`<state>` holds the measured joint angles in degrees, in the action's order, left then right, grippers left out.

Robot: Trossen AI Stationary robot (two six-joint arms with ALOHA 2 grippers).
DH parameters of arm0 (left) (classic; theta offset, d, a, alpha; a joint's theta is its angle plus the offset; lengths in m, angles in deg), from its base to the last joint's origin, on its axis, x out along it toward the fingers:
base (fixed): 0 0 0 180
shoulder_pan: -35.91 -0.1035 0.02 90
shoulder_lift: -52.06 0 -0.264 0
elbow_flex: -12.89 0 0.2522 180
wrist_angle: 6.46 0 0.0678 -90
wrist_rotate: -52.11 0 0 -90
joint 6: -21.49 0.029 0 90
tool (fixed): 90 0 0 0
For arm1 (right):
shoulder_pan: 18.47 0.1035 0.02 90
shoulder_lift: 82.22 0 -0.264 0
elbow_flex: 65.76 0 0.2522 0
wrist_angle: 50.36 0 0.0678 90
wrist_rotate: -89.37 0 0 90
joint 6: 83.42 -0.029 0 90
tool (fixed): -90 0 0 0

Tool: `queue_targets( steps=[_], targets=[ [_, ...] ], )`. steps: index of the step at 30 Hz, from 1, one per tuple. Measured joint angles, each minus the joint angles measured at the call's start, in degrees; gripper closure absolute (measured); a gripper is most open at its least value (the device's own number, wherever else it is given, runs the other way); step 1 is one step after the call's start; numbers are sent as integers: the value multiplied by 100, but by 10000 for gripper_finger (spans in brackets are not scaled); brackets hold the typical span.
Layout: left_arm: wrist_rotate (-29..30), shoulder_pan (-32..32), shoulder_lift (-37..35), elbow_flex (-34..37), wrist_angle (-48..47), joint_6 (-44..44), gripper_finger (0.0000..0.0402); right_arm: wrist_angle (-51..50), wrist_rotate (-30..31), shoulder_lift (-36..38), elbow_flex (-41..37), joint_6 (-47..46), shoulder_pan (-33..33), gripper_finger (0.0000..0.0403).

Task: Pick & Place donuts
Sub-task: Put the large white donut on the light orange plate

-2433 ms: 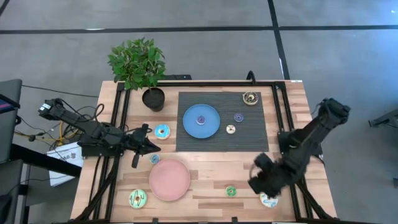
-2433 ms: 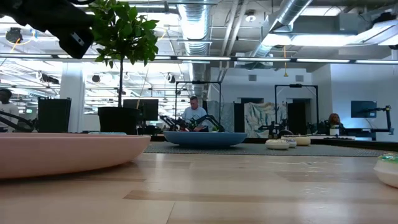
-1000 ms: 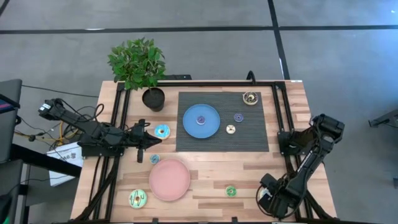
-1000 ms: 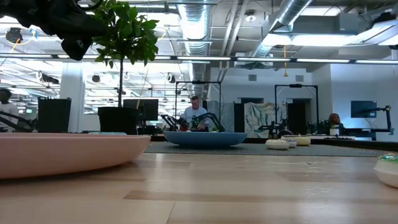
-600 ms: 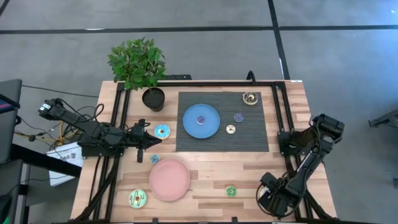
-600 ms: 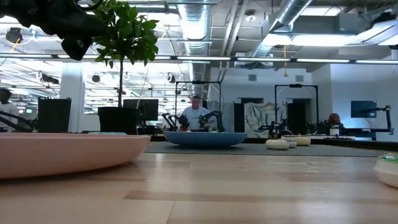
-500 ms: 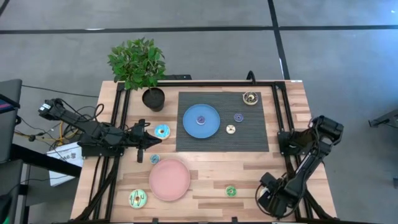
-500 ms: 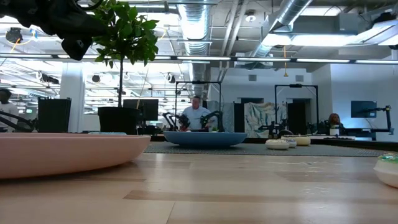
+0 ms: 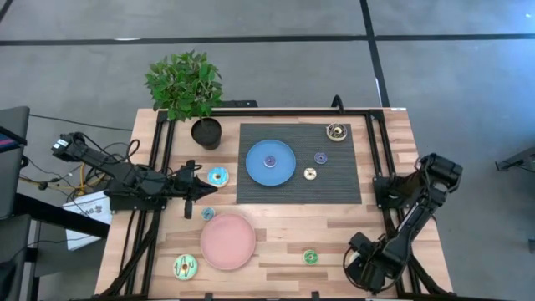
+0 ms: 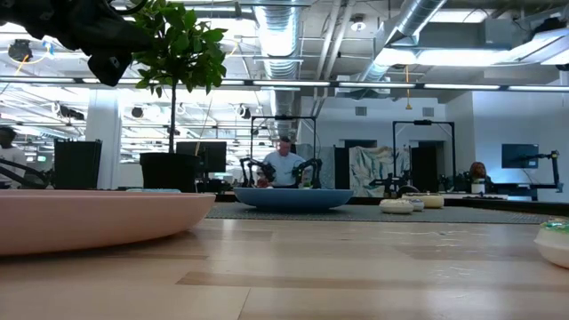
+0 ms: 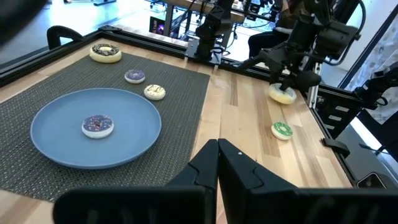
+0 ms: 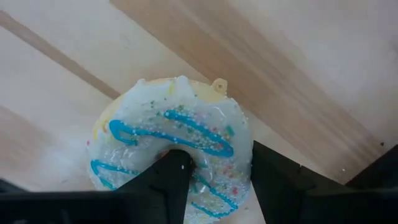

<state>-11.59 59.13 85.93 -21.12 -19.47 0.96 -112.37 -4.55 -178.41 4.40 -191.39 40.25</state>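
Fingers of the right gripper straddle the white donut (blue squiggles, sprinkles) at the table's near right corner, one finger in its hole, one outside; whether they grip it cannot be told. Beside the light blue donut, the left gripper hangs with fingers closed on nothing. A purple mini sits on the blue plate.

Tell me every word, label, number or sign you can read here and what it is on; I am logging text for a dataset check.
No text can be read in any view.
The paper sheet on the floor by the table's left edge carries dark print, too small to read.
The monitors in the room behind show no legible text.
The donuts, plates and mat bear no lettering.
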Motion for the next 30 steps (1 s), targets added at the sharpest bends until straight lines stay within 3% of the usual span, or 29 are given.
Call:
queue_targets(
  steps=[5, 10, 13, 18, 21, 24, 30],
  targets=[
    [-31, -2, 0, 0, 0, -8, 401, -51, 505, 442, 0, 355, -507, 267],
    [-35, 0, 0, 0, 0, -3, 401, 147, 1203, 958, 9, 1332, -1529, 283],
    [-36, -2, 0, 0, -3, 24, 401, 838, 1744, 1165, 9, 2315, -2306, 295],
    [-39, -2, 0, 0, -39, 160, 402, 2689, 1733, 1009, 266, 4364, -3627, 313],
    [-41, -2, -13, 0, -39, 359, 401, 3329, 1440, 476, 962, 5409, -4189, 321],
    [-14, -1, -29, -4, -23, 379, 401, 3086, 973, -290, 2007, 6154, -4501, 326],
    [-5, 0, -63, -7, -37, 466, 401, 1319, 500, -2080, 4510, 7074, -4622, 328]
  ],
)
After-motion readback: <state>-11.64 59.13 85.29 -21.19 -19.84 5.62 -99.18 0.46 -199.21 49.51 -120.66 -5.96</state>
